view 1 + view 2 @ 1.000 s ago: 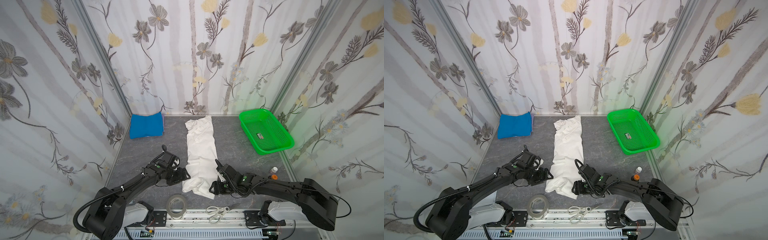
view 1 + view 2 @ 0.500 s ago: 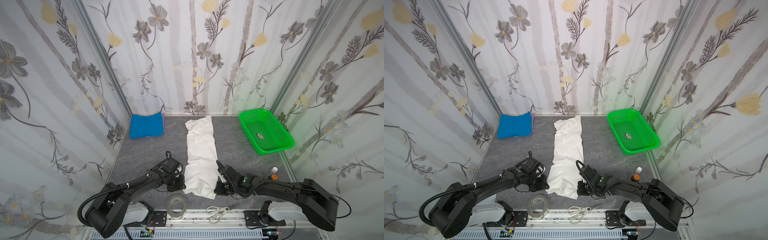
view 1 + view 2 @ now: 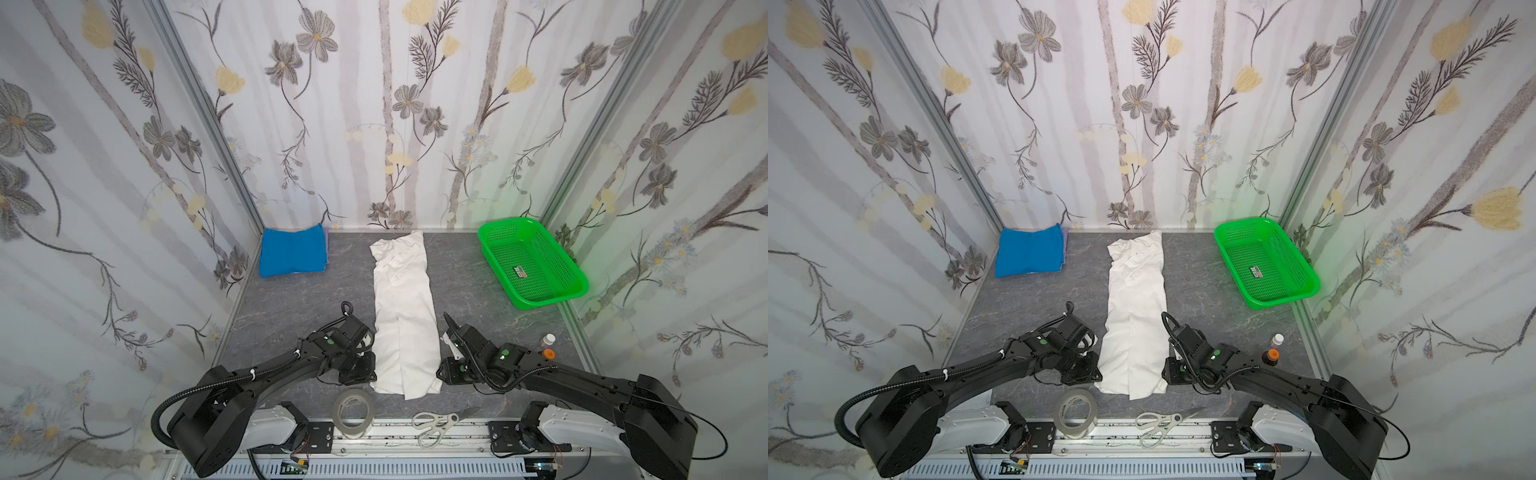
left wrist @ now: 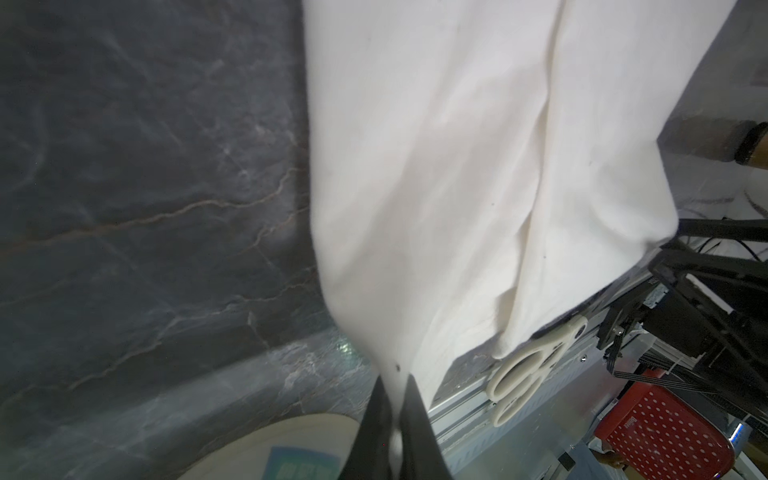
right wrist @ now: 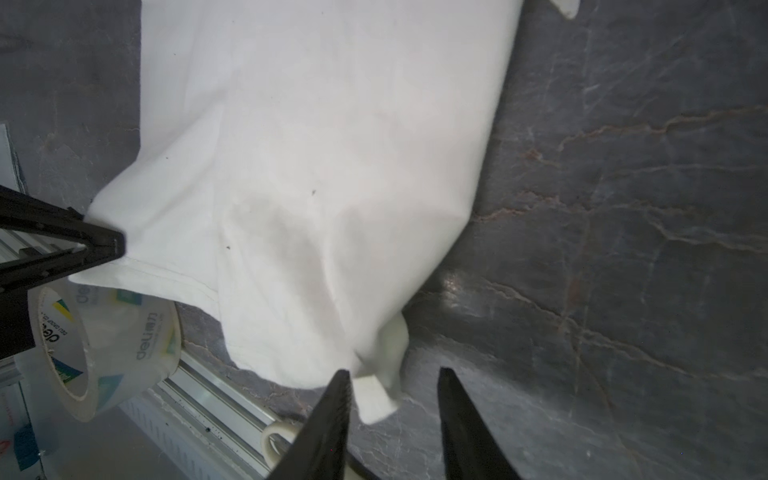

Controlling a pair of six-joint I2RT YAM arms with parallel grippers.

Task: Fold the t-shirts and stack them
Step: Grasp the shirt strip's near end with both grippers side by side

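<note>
The white t-shirt (image 3: pixel 405 316) (image 3: pixel 1136 316) lies as a long narrow strip down the middle of the table, no print showing. My left gripper (image 4: pixel 397 382) (image 3: pixel 368 374) is at its near left corner, shut on a pinch of the white cloth. At the near right corner, my right gripper (image 5: pixel 392 374) (image 3: pixel 442 372) is open. A loose corner of the cloth lies between its fingers, ungripped. The left fingers (image 5: pixel 104 245) also show in the right wrist view, on the hem. The blue folded t-shirt (image 3: pixel 293 252) (image 3: pixel 1030 252) sits at the back left corner.
A green mesh basket (image 3: pixel 552 299) stands at the back right. A tape roll (image 3: pixel 353 411) and white scissors (image 3: pixel 440 422) lie by the front rail, just before the shirt's near end. Two small bottles (image 3: pixel 548 347) stand near the right arm. Flowered walls close three sides.
Both grippers closed on the white shirt's near corners and its bunched near end now lies flatter and wider. The right gripper has since opened and let its corner go.
</note>
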